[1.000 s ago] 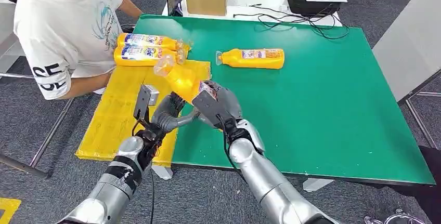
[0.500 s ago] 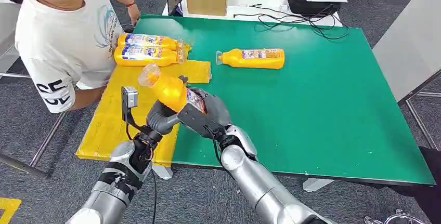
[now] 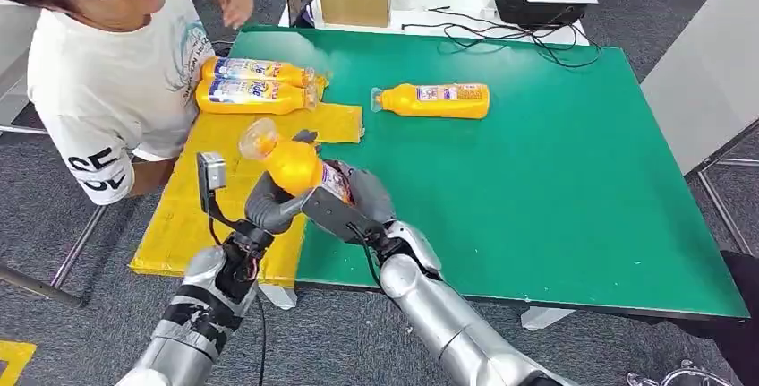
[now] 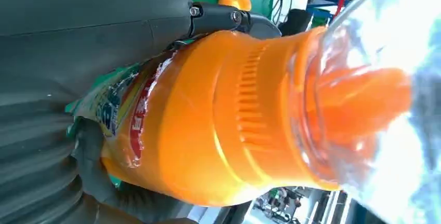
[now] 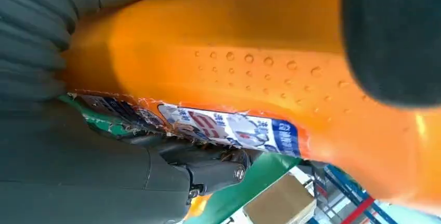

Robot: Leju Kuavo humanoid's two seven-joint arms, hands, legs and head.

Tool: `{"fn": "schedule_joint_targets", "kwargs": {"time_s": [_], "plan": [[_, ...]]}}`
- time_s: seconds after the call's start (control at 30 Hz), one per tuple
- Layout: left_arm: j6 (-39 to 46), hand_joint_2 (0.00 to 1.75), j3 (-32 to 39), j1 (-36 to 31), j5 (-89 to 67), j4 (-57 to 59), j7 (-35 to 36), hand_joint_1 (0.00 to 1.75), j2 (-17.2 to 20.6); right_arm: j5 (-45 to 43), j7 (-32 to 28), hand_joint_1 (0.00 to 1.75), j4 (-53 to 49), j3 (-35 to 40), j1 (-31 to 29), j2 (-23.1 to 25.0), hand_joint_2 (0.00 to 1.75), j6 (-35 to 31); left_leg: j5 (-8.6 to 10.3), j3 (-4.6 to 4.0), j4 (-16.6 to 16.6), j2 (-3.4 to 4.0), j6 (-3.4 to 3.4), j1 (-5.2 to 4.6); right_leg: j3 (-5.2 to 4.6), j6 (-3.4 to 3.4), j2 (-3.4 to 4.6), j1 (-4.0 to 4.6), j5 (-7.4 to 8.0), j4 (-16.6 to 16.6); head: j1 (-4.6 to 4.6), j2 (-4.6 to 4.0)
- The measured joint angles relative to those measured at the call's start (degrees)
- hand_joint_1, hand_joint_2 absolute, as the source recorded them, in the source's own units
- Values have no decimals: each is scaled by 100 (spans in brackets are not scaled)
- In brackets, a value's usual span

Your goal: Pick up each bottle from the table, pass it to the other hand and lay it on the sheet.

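From my head view, both my hands meet at one orange bottle (image 3: 291, 164) above the table's near edge: my right hand (image 3: 345, 202) grips its labelled base, my left hand (image 3: 268, 202) is open beside its middle. Two bottles (image 3: 255, 84) lie on the yellow sheet (image 3: 192, 211); another (image 3: 434, 99) waits on the green table (image 3: 537, 180).

My left wrist view shows my fingers (image 4: 93, 21) open beside the body.

My right wrist view shows my fingers (image 5: 390, 37) across it. I judge this the handover; next my left must close on the bottle before my right lets go.

The orange plastic bottle's (image 3: 291, 164) base is hidden inside the right hand (image 3: 345, 202); its label print (image 5: 229, 128) is too blurred to read.
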Motion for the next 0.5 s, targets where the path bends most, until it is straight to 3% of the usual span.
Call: {"fn": "schedule_joint_targets", "kwargs": {"time_s": [0.03, 0.5], "plan": [[20, 175, -11, 1, -20, -2, -6, 175, 4, 22, 2, 175, 15, 28, -2, 0, 175, 44, 0, -1, 0, -1, 0, 0, 0, 0, 0, 0, 0, 0, -2, 0], [-24, 175, -155, -118, -604, 144, -153, 175, 190, 453, 400, 175, 468, 392, -459, 50, 175, 398, 1, -1, 0, 3, 0, 0, -3, 0, 1, 0, 1, 1, -2, 0]]}}
